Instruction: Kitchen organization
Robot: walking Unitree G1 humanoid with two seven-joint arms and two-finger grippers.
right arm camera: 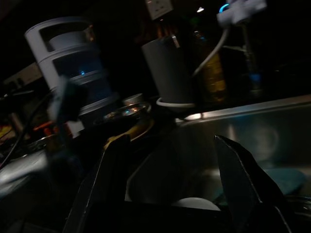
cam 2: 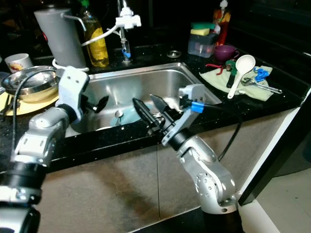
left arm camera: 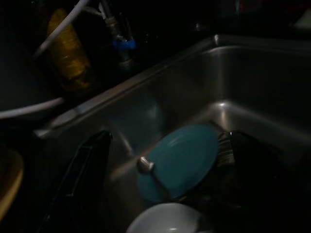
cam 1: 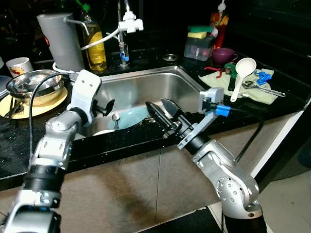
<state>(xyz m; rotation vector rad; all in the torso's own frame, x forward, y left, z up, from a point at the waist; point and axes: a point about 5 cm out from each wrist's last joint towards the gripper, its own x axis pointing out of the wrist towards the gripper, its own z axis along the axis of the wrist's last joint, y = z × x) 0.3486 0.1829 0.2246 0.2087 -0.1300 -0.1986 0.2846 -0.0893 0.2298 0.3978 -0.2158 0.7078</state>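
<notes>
A steel sink (cam 1: 146,74) lies before me in the black counter. In it a teal plate (cam 1: 131,117) leans on the bottom with a metal spoon (left arm camera: 146,165) resting on it, and a white bowl (left arm camera: 165,219) sits nearer the front wall. My left gripper (cam 1: 104,108) hangs open above the sink's left side, pointing at the plate without touching it. My right gripper (cam 1: 155,103) is open above the sink's front rim, just right of the plate, with nothing between its fingers (right arm camera: 238,170).
On the counter to the left, a steel bowl (cam 1: 34,85) sits on a yellow plate beside a mug (cam 1: 19,65). A grey jug (cam 1: 60,41), soap bottle (cam 1: 95,46) and faucet (cam 1: 127,24) stand behind the sink. A white ladle (cam 1: 241,73), utensils and a purple cup (cam 1: 222,55) occupy the right.
</notes>
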